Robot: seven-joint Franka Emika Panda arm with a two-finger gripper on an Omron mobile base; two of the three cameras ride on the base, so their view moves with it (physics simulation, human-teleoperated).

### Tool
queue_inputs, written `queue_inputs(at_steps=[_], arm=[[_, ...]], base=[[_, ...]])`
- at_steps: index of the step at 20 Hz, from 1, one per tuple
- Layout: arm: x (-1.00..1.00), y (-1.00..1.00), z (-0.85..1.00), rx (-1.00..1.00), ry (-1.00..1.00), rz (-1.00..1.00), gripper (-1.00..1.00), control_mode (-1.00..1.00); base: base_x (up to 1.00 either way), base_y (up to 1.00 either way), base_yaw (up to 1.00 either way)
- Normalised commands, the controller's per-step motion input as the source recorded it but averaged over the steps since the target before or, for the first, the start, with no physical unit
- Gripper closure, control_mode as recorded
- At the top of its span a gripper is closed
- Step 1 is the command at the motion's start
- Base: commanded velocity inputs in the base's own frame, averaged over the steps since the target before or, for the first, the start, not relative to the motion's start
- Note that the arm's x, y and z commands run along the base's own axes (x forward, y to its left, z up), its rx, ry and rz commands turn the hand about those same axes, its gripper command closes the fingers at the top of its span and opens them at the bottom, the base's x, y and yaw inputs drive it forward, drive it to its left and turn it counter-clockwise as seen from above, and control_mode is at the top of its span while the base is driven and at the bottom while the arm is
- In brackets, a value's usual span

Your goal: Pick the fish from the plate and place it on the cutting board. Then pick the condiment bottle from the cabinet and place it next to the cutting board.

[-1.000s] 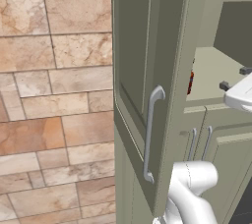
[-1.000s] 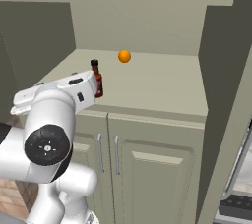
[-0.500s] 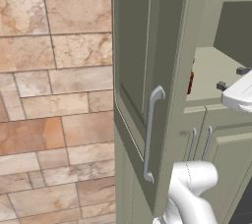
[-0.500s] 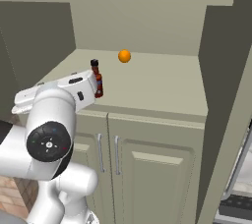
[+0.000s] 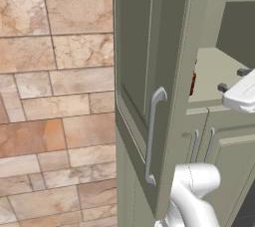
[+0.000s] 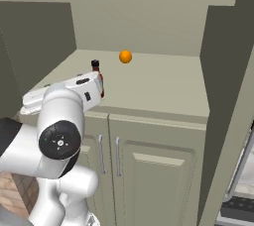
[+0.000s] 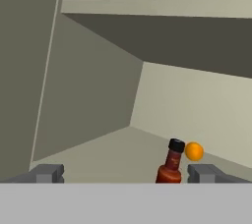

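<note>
In the hand view we see the fingers (image 7: 125,174) set wide apart with nothing between them, one tip (image 7: 49,173) at the lower left and the other at the lower right. Just beyond them the bottle (image 7: 171,168) stands upright on the shelf (image 7: 98,152) of the cabinet (image 5: 179,47) recess, nearer the right tip than the left and not touched by either. In the right base view we find the hand (image 6: 74,88) at the front left edge of that shelf, with the bottle's black cap (image 6: 95,63) showing just past it. Behind the bottle and slightly to its right, an orange ball (image 6: 125,57) rests near the back wall, apart from the bottle. In the left base view the long door (image 5: 144,71) with its curved silver handle (image 5: 152,136) stands open in front of the recess. A sliver of the red bottle shows past the door's edge. Below the shelf we note two closed doors (image 6: 149,170) with slim bar handles.
</note>
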Motion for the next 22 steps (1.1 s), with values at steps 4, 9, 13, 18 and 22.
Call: queue_inputs(at_steps=[4,9,13,18,22], arm=[[0.19,0.11,-0.33,0.03,-0.12,-0.03,-1.0,-1.0],[0.14,0.18,-0.23,0.04,-0.11,-0.03,-1.0,-1.0],[0.09,0.21,-0.17,0.03,-0.1,-0.04,-1.0,-1.0],[0.06,0.22,-0.18,0.02,-0.1,-0.04,-1.0,-1.0],[0.08,0.18,-0.27,0.02,-0.12,-0.03,-1.0,-1.0]], base=[[0.0,0.0,0.0],[0.0,0.0,0.0],[0.0,0.0,0.0],[0.0,0.0,0.0],[0.0,0.0,0.0]])
